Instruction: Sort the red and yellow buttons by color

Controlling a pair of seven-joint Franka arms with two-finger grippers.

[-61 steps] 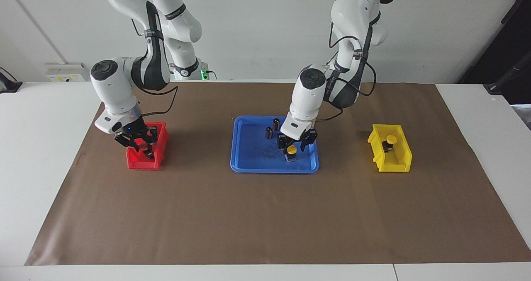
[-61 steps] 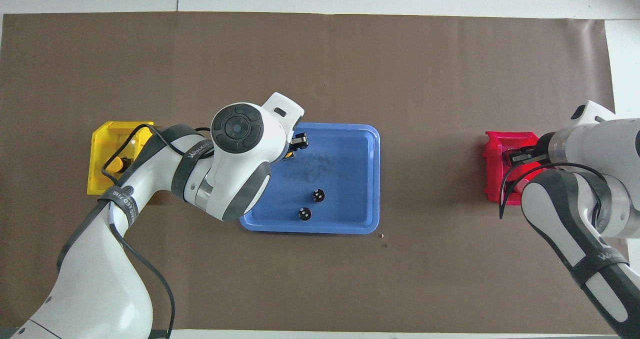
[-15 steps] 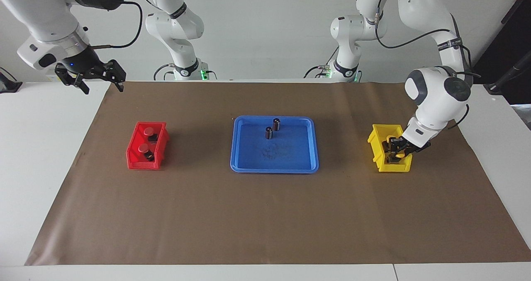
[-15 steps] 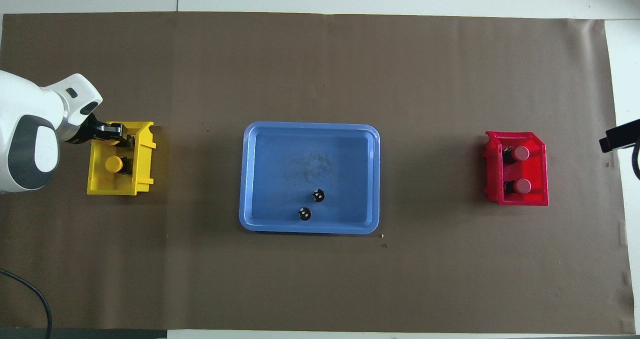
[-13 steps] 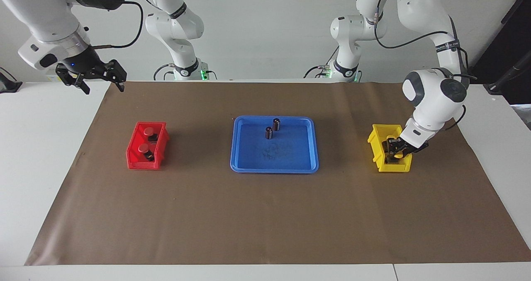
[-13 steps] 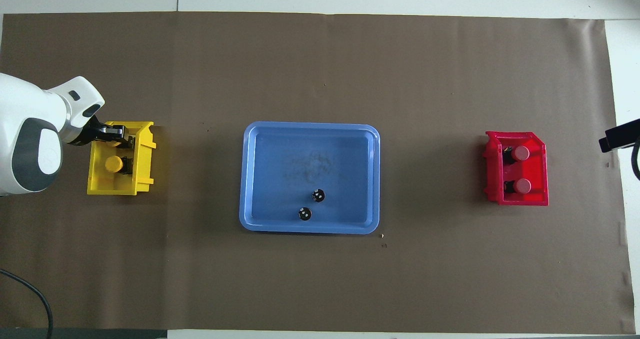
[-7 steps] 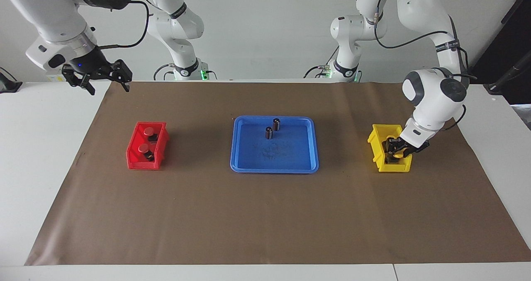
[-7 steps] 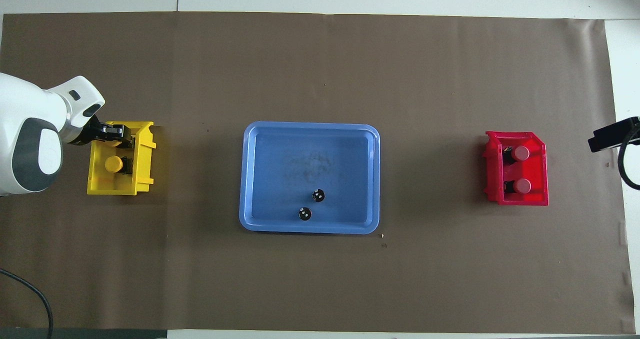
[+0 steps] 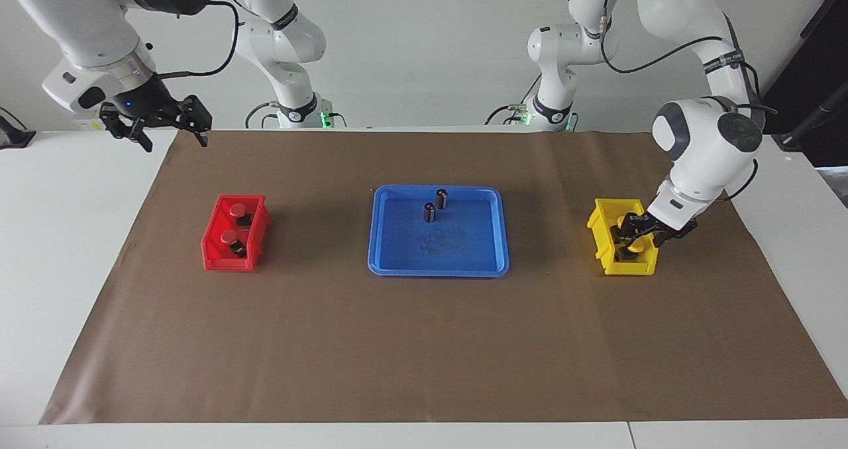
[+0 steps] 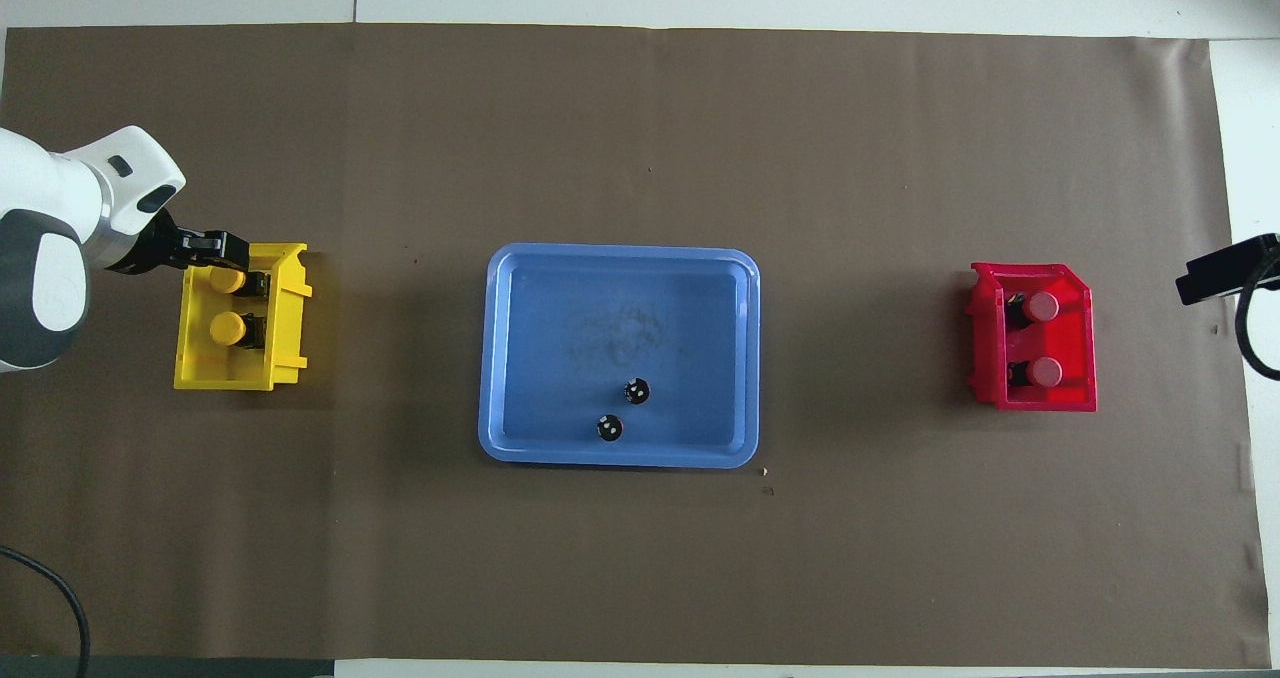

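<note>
Two yellow buttons (image 10: 227,280) (image 10: 228,329) lie in the yellow bin (image 10: 285,308) at the left arm's end of the table. My left gripper (image 9: 637,232) hangs open just above that bin, over the button farther from the robots, and holds nothing. Two red buttons (image 9: 237,208) (image 9: 229,236) sit in the red bin (image 9: 228,262) at the right arm's end. My right gripper (image 9: 171,134) waits open and empty, high over the mat's edge just beyond the red bin.
A blue tray (image 9: 437,271) lies mid-table between the two bins. Two dark capless cylinders (image 9: 441,199) (image 9: 430,212) stand in its part nearer the robots. Brown paper covers the table.
My left gripper brought a yellow button from the tray into the yellow bin, then opened and lifted off it. The right gripper left the red bin, rose and drifted slightly.
</note>
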